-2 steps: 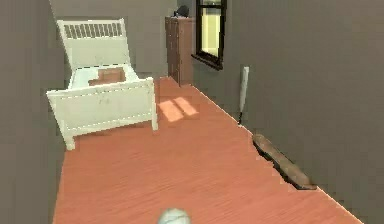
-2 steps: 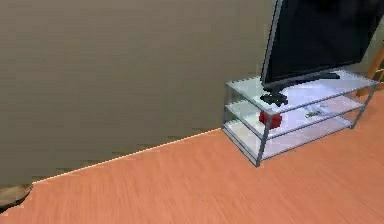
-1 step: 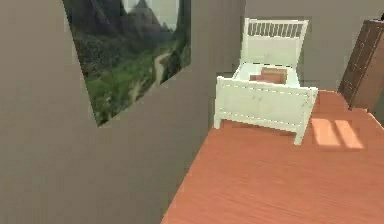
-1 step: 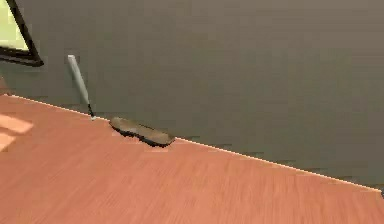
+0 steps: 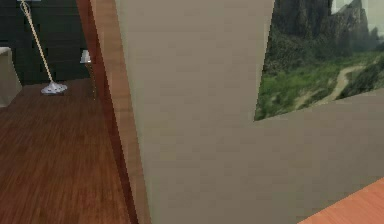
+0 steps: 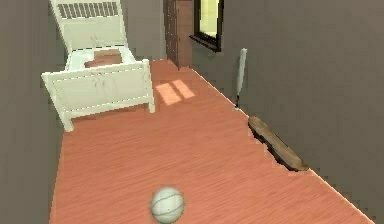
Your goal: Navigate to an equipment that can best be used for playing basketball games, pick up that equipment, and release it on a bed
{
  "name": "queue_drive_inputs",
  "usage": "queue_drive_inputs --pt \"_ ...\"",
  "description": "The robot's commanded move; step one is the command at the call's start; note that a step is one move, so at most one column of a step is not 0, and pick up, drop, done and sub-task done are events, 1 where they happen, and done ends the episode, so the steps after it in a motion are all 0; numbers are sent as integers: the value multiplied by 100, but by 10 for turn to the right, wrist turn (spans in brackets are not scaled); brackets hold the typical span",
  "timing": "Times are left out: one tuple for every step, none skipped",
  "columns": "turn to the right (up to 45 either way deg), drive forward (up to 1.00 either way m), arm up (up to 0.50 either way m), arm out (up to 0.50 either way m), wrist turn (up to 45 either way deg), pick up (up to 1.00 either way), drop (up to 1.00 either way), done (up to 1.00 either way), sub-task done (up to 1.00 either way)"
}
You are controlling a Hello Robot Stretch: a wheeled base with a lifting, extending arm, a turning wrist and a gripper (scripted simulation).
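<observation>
Pale ball (image 6: 167, 204) on wood floor (image 6: 200, 150), arm side view 6 o'clock, well apart from white bed (image 6: 95, 75) at 11 o'clock. Claw state: cannot tell. Risk: beige wall (image 5: 200, 130) close ahead, forward drive likely bumps base; ball round, nudge likely rolls it off. Forward view gives landscape picture (image 5: 320, 60) at 2 o'clock, floor lamp (image 5: 40, 50) at 10; arm side view gives ball, bed.

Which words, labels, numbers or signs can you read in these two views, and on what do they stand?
None: no text can be read. The landscape picture on the wall, the ball on the floor and the white bed bear no print.
</observation>
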Motion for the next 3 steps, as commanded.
queue_drive_inputs --pt "0 0 18 0 0 0 0 0 0" --pt "0 0 0 44 0 0 0 0 0" --pt "0 0 0 0 450 0 0 0 0"
